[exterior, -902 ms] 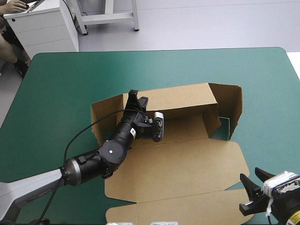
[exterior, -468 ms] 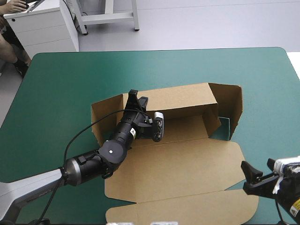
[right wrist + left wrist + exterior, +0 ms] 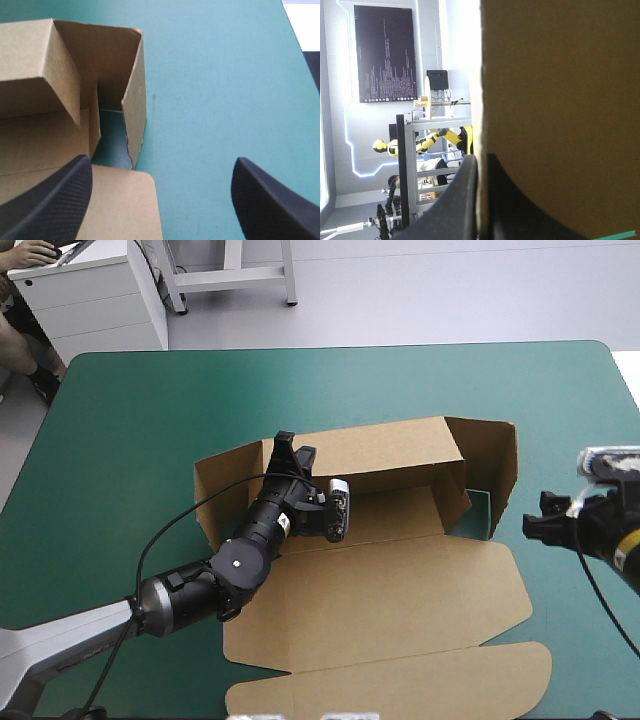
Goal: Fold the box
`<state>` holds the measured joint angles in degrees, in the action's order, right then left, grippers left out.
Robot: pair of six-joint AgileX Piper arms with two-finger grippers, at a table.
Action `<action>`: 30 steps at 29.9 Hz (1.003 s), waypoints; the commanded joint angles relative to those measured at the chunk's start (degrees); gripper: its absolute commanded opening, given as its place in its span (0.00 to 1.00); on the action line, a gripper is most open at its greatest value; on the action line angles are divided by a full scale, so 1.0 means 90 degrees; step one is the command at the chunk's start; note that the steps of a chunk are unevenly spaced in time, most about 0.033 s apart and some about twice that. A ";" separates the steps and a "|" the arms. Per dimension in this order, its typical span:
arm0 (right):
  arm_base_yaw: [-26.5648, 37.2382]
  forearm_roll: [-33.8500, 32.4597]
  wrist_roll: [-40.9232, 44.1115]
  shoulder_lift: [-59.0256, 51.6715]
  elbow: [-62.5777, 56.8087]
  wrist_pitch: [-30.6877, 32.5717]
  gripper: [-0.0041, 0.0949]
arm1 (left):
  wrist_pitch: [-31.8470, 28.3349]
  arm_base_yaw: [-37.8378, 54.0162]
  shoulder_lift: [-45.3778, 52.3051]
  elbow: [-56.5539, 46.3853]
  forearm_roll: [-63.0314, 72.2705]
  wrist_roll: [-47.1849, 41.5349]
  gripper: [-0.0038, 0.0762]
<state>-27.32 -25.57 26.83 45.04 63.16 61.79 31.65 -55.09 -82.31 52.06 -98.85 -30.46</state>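
Only partly visible, the left fingers (image 3: 462, 202) clamp the rear wall of the box (image 3: 400, 590); the right fingers (image 3: 45, 205) stand apart.

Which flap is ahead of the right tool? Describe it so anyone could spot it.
On the teal-green table, the brown box lies mid-table, its far wall raised and pinched by the left tool. At that wall's right end one flap stands upright, bent toward the near edge, facing the open right tool; the lid panels lie flat.

The box (image 3: 380, 590) is plain brown, the table cover (image 3: 130, 420) plain teal-green.
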 commanded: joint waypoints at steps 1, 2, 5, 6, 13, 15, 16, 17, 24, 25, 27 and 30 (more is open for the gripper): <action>0.0022 -0.0523 -0.0212 0.0698 0.0812 -0.0272 0.76 | 0.0147 -0.0017 0.0176 0.0188 -0.0482 -0.0040 0.04; 0.0022 -0.0582 -0.0290 0.0942 0.0999 -0.0272 0.76 | 0.0147 -0.0017 0.0176 0.0188 -0.0482 -0.0040 0.04; 0.0022 -0.0611 -0.0612 0.1504 0.1569 -0.0272 0.76 | 0.0147 -0.0017 0.0176 0.0188 -0.0482 -0.0040 0.04; 0.0022 -0.0611 -0.0721 0.1665 0.1787 -0.0237 0.76 | 0.0147 -0.0017 0.0176 0.0188 -0.0482 -0.0040 0.04; 0.0488 0.0199 -0.1905 0.3241 0.3591 0.0592 0.76 | 0.0147 -0.0017 0.0176 0.0188 -0.0482 -0.0040 0.04; 0.1060 0.1157 -0.2438 0.3661 0.4113 0.0608 0.76 | 0.0147 -0.0017 0.0176 0.0188 -0.0482 -0.0040 0.04; 0.1385 0.1570 -0.2701 0.3818 0.4343 0.0616 0.76 | 0.0147 -0.0017 0.0176 0.0188 -0.0482 -0.0040 0.04; 0.1704 0.2057 -0.2920 0.4008 0.4555 0.0634 0.76 | 0.0147 -0.0017 0.0176 0.0188 -0.0482 -0.0040 0.04; 0.3154 0.3843 -0.3537 0.5120 0.5442 0.0915 0.76 | 0.0147 -0.0017 0.0176 0.0188 -0.0482 -0.0040 0.04; 0.3267 0.3945 -0.3583 0.5285 0.5516 0.0966 0.76 | 0.0147 -0.0017 0.0176 0.0188 -0.0482 -0.0040 0.04; 0.3434 0.4145 -0.3656 0.5590 0.5653 0.1088 0.76 | 0.0147 -0.0017 0.0176 0.0188 -0.0482 -0.0040 0.04; 0.3518 0.4270 -0.3777 0.6049 0.5815 0.1115 0.76 | 0.0147 -0.0017 0.0176 0.0188 -0.0482 -0.0040 0.04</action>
<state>3.34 10.68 -5.48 98.63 112.68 71.39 31.65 -55.09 -82.31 52.06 -98.96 -30.46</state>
